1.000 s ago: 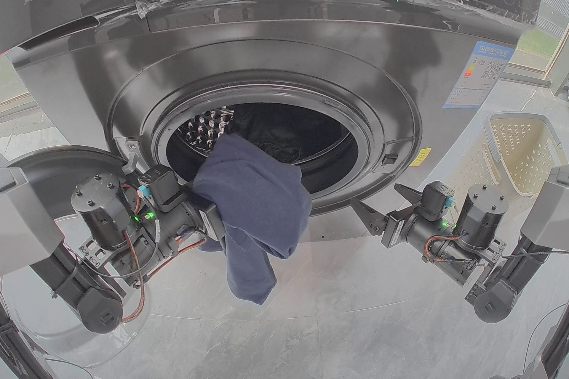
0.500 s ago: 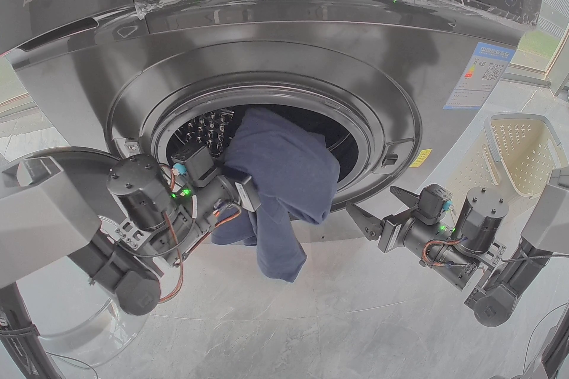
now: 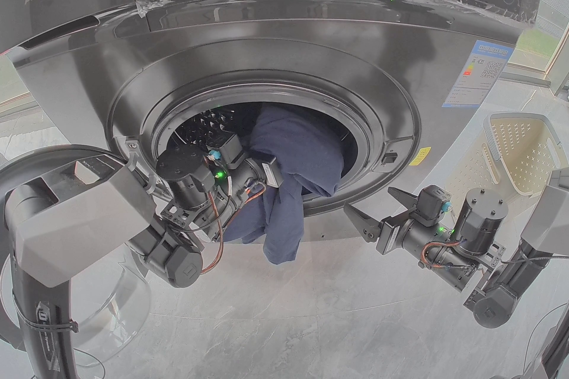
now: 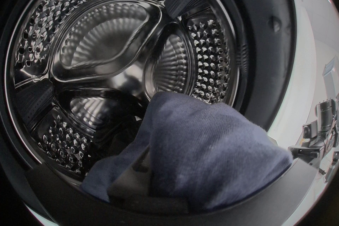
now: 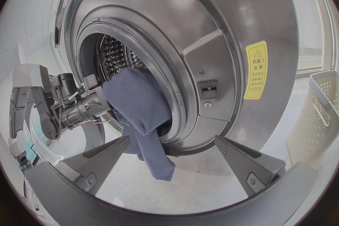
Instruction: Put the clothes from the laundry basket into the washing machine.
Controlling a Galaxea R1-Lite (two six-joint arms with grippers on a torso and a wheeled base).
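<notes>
Navy garment half in the washing machine, draped over my left end effector.

The cloth bunches in the round door opening, its upper part past the rim toward the steel drum, while a tail hangs down outside the front above the floor. It covers my left end effector, which is grasping it. My right end effector is released, jaws spread and holding nothing, low and to the right of the opening. The laundry basket stands at the far right, beside the machine.
</notes>
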